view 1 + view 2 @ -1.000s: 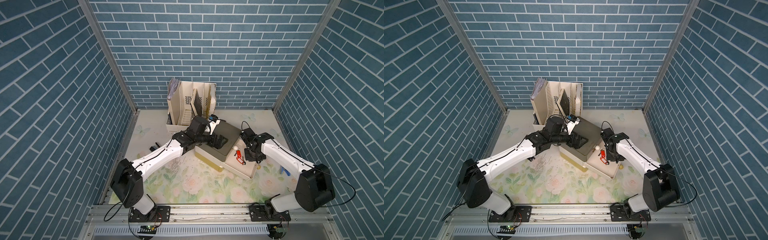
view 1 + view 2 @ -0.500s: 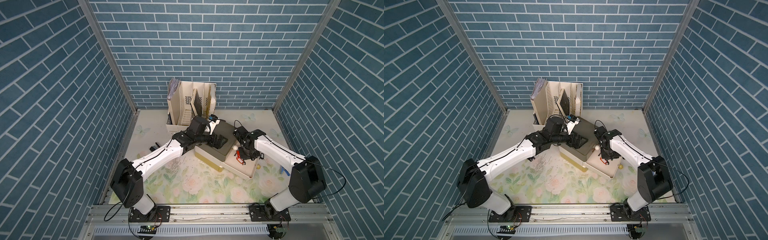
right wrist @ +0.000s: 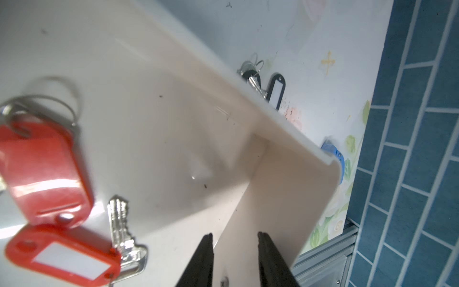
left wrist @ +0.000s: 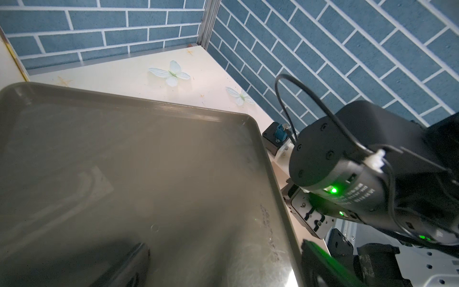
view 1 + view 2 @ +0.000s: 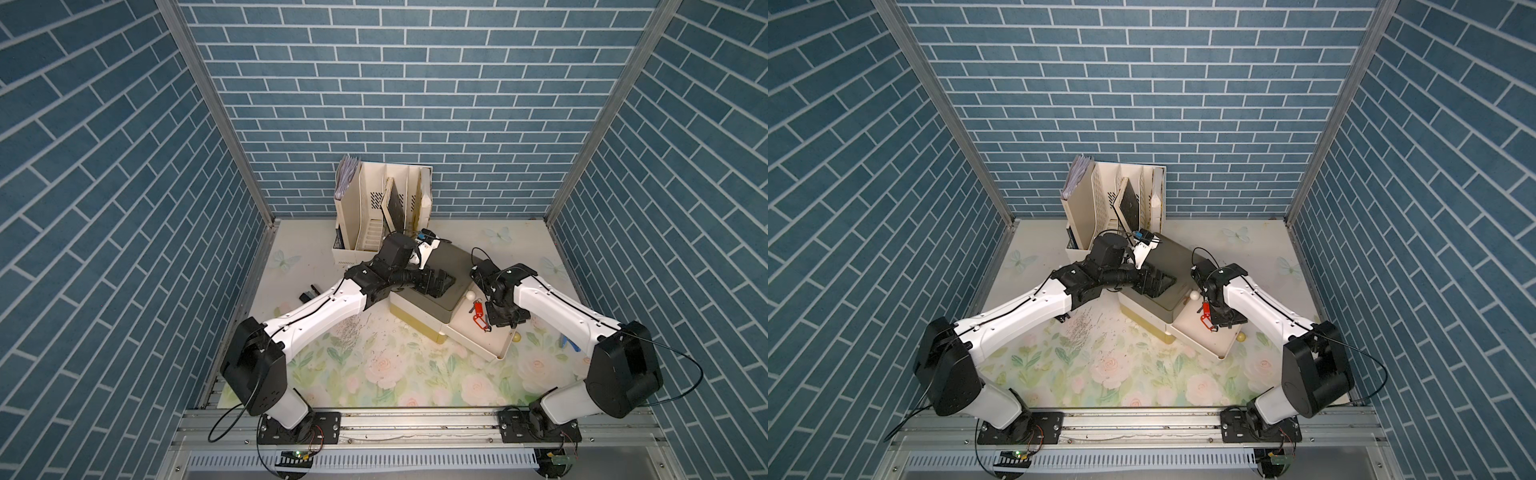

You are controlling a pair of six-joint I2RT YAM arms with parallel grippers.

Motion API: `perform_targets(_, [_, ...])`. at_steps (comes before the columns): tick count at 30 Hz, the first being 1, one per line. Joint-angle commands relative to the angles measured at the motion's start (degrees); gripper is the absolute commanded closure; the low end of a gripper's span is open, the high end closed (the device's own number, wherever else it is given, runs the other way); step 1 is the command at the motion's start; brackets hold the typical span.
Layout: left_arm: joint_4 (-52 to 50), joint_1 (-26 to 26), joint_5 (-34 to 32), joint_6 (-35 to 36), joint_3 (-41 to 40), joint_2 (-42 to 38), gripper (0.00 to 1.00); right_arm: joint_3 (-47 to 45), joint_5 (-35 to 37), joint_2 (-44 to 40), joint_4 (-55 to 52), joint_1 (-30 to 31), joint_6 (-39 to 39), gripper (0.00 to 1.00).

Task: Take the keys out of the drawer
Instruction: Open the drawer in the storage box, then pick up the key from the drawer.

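- Right now the red-tagged keys (image 5: 478, 316) lie flat on the floor of the pulled-out drawer (image 5: 503, 354): two red tags plus a bare metal key (image 3: 119, 223).
- Your right end effector (image 3: 234, 234) hangs over the same drawer, part-open with nothing between the fingers.
- The move turns on a sideways offset. The keys sit just beside the right end effector, toward the cabinet (image 5: 451, 266), not under the fingertips.
- In the right wrist view the two tags lie at an angle to each other. My read is you square up on one tag and close across its narrow width.
- The right arm is clearly nearer. Your left end effector (image 5: 439, 283) lies spread wide on the cabinet top, holding nothing, and is apart from the keys.
- The drawer floor is smooth and the tags are flat, so expect sliding.
- The drawer wall is close by the fingers, but there's free room on the keys' side.
- The black-tagged keys (image 3: 275, 90) already lie on the tabletop (image 5: 374, 365), just outside that wall.
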Motion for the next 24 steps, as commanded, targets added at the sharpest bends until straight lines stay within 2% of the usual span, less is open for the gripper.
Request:
perform_targets(1, [-3.5, -0.1, 0.0, 0.1, -1.7, 0.8, 0.00, -2.7, -0.2, -2.2, -5.4, -0.5, 2.9, 0.67])
perform_targets(10, [-3.0, -0.1, 0.4, -0.1, -1.7, 1.3, 0.00, 0.9, -1.0, -3.7, -5.8, -0.5, 2.0, 0.67])
perform_targets(17, [-3.5, -0.1, 0.0, 0.1, -1.9, 1.0, 0.00, -0.6, -16.5, -11.3, 8.9, -1.6, 0.1, 0.66])
perform_targets(24, [-4.1, 0.0, -0.2, 0.2, -1.7, 0.8, 0.00, -4.5, -21.2, -14.6, 17.2, -5.5, -0.6, 0.66])
